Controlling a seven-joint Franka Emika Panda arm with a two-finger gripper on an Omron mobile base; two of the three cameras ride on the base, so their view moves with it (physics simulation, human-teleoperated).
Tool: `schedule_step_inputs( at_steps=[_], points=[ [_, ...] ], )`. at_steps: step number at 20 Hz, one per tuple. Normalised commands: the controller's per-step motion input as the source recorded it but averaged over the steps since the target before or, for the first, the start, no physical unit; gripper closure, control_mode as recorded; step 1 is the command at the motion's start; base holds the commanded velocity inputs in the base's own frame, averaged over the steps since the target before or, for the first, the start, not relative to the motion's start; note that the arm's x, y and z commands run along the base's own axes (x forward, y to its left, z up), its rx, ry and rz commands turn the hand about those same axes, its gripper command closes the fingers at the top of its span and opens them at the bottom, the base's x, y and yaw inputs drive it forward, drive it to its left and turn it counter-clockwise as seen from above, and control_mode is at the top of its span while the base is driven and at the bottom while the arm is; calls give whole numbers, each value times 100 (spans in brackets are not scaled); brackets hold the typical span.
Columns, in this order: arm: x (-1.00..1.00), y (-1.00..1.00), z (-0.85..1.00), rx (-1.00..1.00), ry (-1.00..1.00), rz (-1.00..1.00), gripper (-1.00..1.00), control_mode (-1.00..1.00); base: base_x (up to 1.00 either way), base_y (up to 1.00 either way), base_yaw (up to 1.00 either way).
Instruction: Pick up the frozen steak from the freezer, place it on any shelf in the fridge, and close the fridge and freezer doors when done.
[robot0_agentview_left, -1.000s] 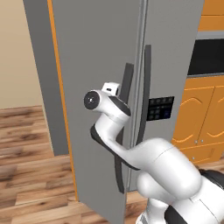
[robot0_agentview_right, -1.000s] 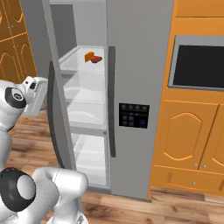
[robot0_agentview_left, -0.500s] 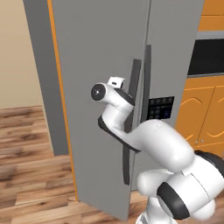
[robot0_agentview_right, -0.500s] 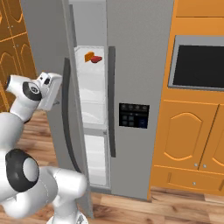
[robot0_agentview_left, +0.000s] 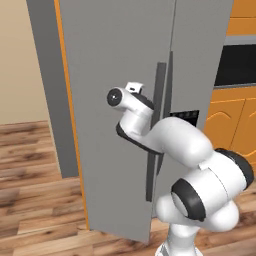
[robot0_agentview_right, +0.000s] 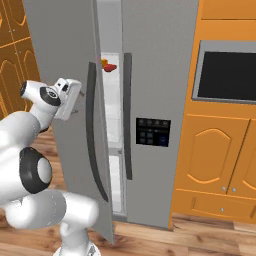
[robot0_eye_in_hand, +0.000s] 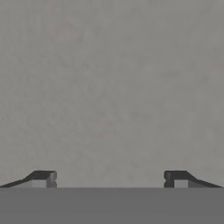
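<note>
Steak (robot0_agentview_right: 109, 66) on fridge shelf, door (robot0_agentview_right: 65, 60) ajar — gripper (robot0_eye_in_hand: 109, 178) spread

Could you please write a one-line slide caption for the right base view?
Open gripper against the nearly shut left door; red steak glimpsed through the gap.

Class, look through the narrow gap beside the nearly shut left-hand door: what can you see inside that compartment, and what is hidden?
Through the gap, the right base view shows a small red lump beside something orange on a pale shelf, with white interior below. The left-hand door covers the rest.
</note>
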Motion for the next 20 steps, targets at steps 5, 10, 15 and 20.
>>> schedule_step_inputs(
  at_steps=[5,10,15,20],
  points=[
    [51,-23,0,0,0,-1,-100,-100,0,0,0],
    [51,-23,-1,0,0,-1,-100,-100,0,0,0],
    [49,-22,-3,0,0,-1,-100,-100,0,0,0],
    [49,-23,-5,0,0,-2,-100,-100,0,0,0]
  ],
)
